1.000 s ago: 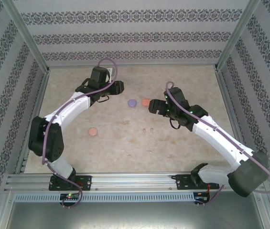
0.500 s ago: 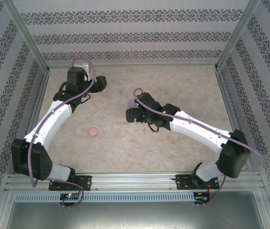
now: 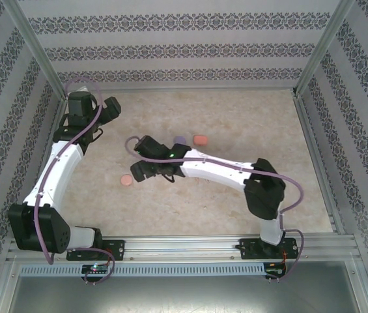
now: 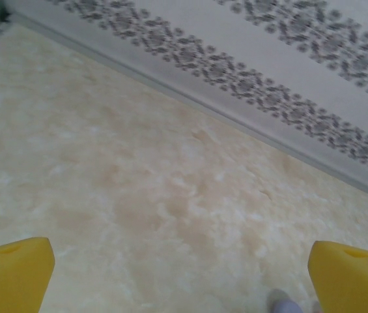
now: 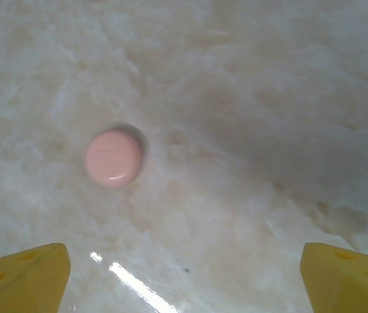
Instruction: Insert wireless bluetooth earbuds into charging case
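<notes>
Approach to the pink charging case (image 5: 113, 158), right tool (image 5: 184, 279) empty and spread wide.
In the top view the right arm (image 3: 216, 171) stretches across the counter (image 3: 249, 117) toward 8 o'clock, its tool just beside that case. The purple case (image 3: 180, 140) and orange case (image 3: 200, 140) sit side by side just 12 o'clock of centre, and where the earbuds lie cannot be told. The left tool (image 4: 184, 280), also fully spread and holding nothing, hangs over bare counter at 10 o'clock. The step looks like fetching a case. Next, the right tool likely needs to shift toward 10 o'clock in its own view, centre over the flat disc, drop low and close gently on its rim.
</notes>
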`<state>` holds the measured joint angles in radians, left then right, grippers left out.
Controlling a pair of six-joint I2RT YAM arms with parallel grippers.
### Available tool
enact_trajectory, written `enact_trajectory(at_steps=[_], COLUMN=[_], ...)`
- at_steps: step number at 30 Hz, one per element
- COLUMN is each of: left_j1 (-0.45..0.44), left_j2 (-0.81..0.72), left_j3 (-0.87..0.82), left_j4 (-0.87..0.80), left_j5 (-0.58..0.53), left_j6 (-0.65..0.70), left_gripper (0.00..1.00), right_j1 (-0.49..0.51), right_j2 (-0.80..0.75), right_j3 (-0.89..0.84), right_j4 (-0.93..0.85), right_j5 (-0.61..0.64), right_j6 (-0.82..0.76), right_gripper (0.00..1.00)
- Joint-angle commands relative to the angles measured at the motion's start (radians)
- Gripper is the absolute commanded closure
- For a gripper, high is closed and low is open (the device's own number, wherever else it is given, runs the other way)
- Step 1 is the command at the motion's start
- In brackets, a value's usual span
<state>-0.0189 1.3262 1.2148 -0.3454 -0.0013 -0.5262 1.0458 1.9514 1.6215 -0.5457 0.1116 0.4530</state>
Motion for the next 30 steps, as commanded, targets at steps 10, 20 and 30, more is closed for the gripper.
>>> enact_trajectory(at_steps=[10,20,30], left_j1=[0.095,0.129,0.141], left_j2=[-0.072,-0.1,-0.096], left_j3=[0.068,0.082,0.129], left_j4=[-0.076,-0.061,-0.113], left_j5=[-0.135,-0.175,-0.224], left_j6=[-0.171,-0.159,-0.182], left_gripper=[0.01,0.0,0.01], right_j1=[0.033,0.039,0.039], right_j2=[0.278,0.443,0.566], right_j3=[0.271,0.479,0.647], right_j4=[-0.096,-0.195,-0.308], right_j5=[-0.076,-0.07,-0.072], right_j6=[-0.1,-0.069,-0.031], right_gripper=[0.09,0.1,0.12])
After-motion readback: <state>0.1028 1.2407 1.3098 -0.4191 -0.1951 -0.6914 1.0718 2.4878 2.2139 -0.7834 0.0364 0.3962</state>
